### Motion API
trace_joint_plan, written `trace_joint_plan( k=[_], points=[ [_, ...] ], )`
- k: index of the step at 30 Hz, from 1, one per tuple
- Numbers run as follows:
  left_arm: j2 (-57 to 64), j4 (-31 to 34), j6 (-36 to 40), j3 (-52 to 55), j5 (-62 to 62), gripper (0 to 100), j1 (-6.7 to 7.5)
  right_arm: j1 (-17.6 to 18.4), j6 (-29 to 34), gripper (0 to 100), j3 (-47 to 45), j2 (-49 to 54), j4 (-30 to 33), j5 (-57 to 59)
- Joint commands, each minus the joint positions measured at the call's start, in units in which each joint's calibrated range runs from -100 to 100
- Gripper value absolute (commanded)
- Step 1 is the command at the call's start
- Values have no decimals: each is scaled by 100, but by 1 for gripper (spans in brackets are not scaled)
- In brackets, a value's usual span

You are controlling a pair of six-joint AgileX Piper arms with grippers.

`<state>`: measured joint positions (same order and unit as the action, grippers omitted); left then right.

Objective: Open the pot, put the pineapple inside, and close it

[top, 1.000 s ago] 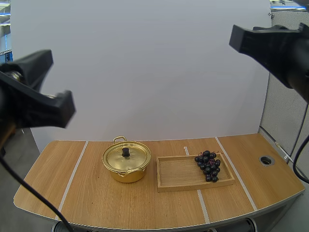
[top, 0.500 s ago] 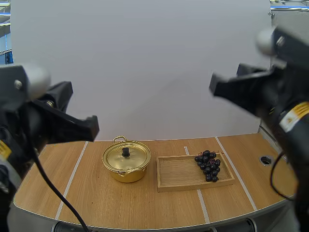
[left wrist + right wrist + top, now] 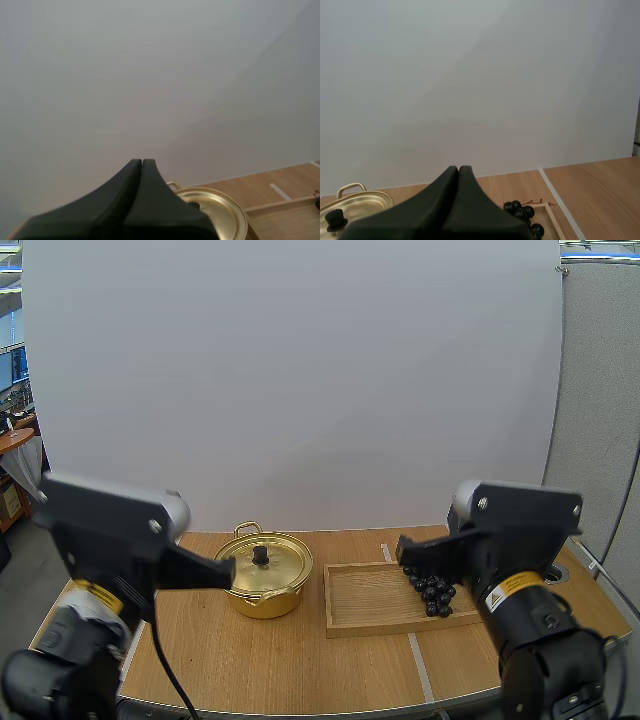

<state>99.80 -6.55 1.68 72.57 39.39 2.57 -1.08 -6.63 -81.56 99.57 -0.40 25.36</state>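
1. The left fingers [image 3: 125, 200] lie pressed together as one dark wedge with nothing between them, at the left of the counter [image 3: 250, 660] and pointing toward the pot [image 3: 262, 590]. They need to spread before they come down on anything.
2. The pot stands left of centre on the counter with its lid [image 3: 275, 568] seated flat on the rim. The small black knob [image 3: 260, 555] at the lid's middle is the only sensible hold. I judge it best to approach from straight above, centre the open fingers on the knob, close below its head and lift vertically, so the lid does not scrape the rim or drag the light pot along.
3. The wooden tray [image 3: 370, 598] sits just right of the pot, close to it but apart. A lifted lid is better parked on bare counter to the left or near side, leaving the path between tray and pot free.
4. The fruit on view is a bunch of grapes [image 3: 432, 585], not a pineapple. It lies at the right end of the tray, outside the pot. For it to go in, the lid must be off. A grip near the stem or across the bunch's middle seems safest, since loose berries can roll.
5. The right fingers [image 3: 440, 200] are likewise shut on nothing, near the grapes and aimed over the tray's far edge
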Motion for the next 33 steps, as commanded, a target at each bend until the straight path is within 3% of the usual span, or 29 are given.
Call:
trace_joint_plan(
  k=[1, 7, 15, 19, 23, 33],
  points=[
    [20, 70, -28, 1916, -2216, 0, -9, -20, -5, 0, -1201, 43, 3, -892],
    [20, 70, -19, 2743, -3495, 0, -9, -20, -5, 0, -1844, 43, 3, -1083],
    [20, 70, 252, 2743, -2008, 0, -9, -20, -44, 0, -1844, 43, 40, -733],
    [20, 70, 407, 2743, -1070, 0, -9, -20, -59, 0, -1844, 43, 40, 208],
    [20, 70, 732, 2743, -984, 0, -9, -20, -436, 0, -1844, 43, 40, 569],
    [20, 93, 861, 2743, -875, 0, -54, -20, -458, 0, -1844, 43, 40, 569]
  ],
)
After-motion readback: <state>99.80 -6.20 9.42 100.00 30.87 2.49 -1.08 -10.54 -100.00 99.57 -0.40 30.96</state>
